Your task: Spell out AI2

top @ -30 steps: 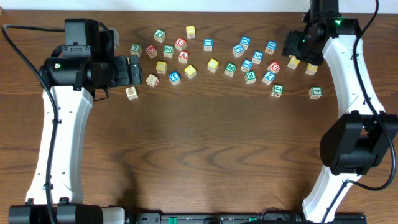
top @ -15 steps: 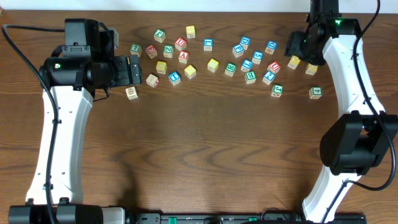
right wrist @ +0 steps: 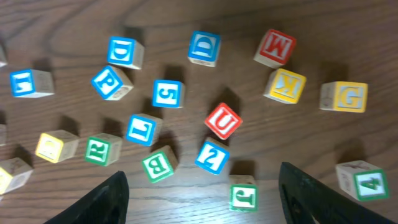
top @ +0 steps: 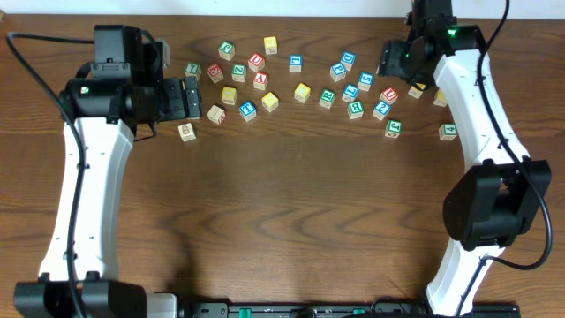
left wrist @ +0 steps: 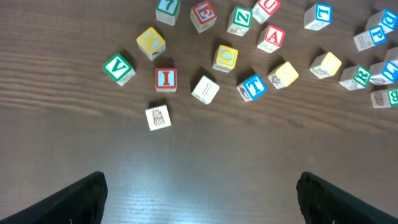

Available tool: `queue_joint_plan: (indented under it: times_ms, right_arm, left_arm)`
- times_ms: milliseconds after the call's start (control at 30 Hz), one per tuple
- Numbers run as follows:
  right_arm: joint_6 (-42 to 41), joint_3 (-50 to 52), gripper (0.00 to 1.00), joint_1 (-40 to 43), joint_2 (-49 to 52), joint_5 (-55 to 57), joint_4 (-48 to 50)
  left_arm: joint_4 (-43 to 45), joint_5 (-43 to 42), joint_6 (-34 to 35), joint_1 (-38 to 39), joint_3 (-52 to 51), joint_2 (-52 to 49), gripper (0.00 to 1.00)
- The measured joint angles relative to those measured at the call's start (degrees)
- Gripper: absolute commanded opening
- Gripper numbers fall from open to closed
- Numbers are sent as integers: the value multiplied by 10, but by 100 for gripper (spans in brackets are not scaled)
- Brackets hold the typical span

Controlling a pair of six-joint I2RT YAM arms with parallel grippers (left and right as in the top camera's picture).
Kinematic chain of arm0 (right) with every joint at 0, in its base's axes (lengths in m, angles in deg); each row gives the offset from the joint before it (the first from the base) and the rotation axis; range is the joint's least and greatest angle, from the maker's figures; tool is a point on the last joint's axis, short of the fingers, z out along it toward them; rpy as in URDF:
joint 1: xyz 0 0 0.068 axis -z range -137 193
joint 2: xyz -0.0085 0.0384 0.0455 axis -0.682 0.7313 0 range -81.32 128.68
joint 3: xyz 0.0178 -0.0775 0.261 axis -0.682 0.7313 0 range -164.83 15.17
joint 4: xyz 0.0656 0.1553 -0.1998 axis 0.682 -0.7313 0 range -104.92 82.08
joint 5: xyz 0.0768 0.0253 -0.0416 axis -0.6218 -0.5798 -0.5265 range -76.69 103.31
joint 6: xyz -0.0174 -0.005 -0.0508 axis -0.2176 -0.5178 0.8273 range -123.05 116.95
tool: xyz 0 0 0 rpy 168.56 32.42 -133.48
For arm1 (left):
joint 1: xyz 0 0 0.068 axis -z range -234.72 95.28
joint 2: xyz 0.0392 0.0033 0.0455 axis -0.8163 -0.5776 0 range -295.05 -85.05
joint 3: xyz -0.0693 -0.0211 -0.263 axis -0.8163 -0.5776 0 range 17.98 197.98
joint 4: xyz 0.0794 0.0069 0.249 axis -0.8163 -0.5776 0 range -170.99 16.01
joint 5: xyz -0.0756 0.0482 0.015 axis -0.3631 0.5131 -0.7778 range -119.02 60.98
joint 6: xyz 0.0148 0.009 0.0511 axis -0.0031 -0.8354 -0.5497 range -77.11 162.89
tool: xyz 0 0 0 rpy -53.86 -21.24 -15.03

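Counter (top: pixel 291 203): cube scatter along the top of the overhead frame is the same as 1 s ago, no cube has moved.

Right arm (top: pixel 468 97): the only real change. It has swung left in the overhead frame, off the yellow cubes at the upper right edge and over the blue/red cluster.

Left arm (top: pixel 93 168): same pose as before, parked at upper left.

Right hand (right wrist: pixel 208 199): fingers spread wide and empty, both tips at the bottom corners of the wrist view, above the counter and touching no cube.

Left hand (left wrist: pixel 205 196): also spread wide and empty, hovering over the left cluster.

2 cube (right wrist: pixel 212 156): blue face, lower middle of the right wrist view, just below the red U cube (right wrist: pixel 224 121) and just above the gap between the fingers.

A cube (left wrist: pixel 272 37): red face, upper right of the left wrist view, in the scatter.

I cube (left wrist: pixel 165 79): red face, upper left of center in that view; hidden under the left hand in the overhead.

Judgement: nothing spelled yet, 0 of 3 placed. The shift looks like the right hand lining up on the 2, with a descent and a small centering correction next. Neighbors sit close, so a finger could nudge the U.
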Motion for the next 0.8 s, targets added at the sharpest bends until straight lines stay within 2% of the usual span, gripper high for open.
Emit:
queue_joint_plan:
  times_ms: [200, 300, 400, 533, 633, 800]
  right_arm:
    - [0, 0, 72, -3, 0, -4, 0]
    - [0, 0, 74, -3, 0, -5, -8]
    - [0, 0, 75, -3, 0, -5, -22]
    - [2, 0, 76, -3, 0, -5, -43]
    - [2, 0, 76, -3, 0, -5, -52]
    - [2, 0, 77, -3, 0, -5, -65]
  left_arm:
    - [50, 0, 3, 20, 22, -57, 95]
    - [21, 0, 2, 45, 95, -125, 94]
    - [-32, 0, -3, 65, 225, -221, 91]
    - [-57, 2, -4, 86, 368, -329, 89]
    - [-48, 3, -4, 99, 423, -376, 89]
    - [-5, 32, -4, 127, 440, -418, 87]
